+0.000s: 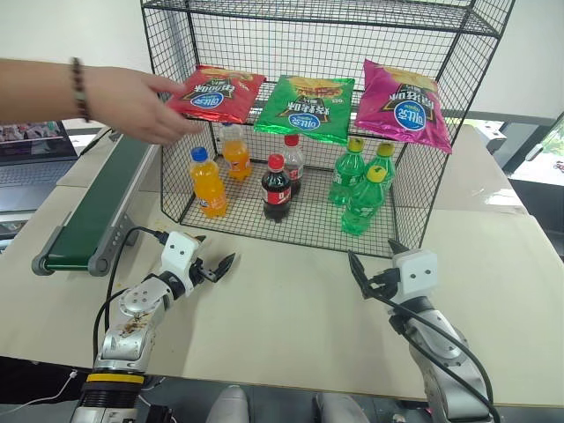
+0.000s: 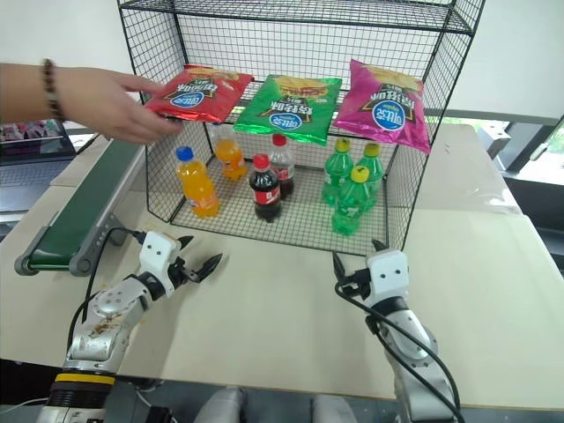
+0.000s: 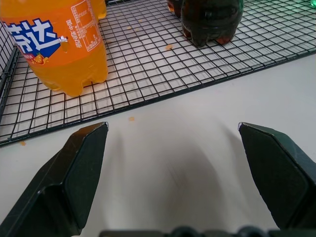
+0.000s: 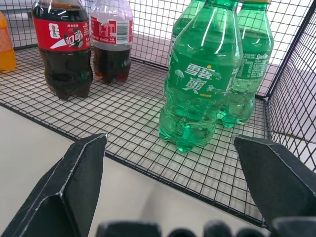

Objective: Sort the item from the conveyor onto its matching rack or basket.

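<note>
Head views: red bag (image 1: 214, 93) lies on the rack (image 1: 458, 132) shelf under a person's hand (image 1: 141, 104); conveyor (image 1: 92, 220) bare. Wrist views: left gripper (image 3: 173, 133) and right gripper (image 4: 170, 143) released, empty over the desk (image 3: 197, 113).

Black wire rack (image 1: 441, 123) on counter (image 1: 291, 308): red chip bag (image 1: 216, 93), touched by a person's hand (image 1: 137, 104), beside green bag (image 1: 306, 107) and magenta bag (image 1: 404, 105) on shelf. Below: orange, cola and green bottles. Left pincer (image 1: 211, 267) and right pincer (image 1: 372, 264) both spread, over counter; conveyor (image 1: 97, 211) at left.

"Sprite" reads on a green bottle (image 4: 249, 59); other labels carry Chinese lettering.
</note>
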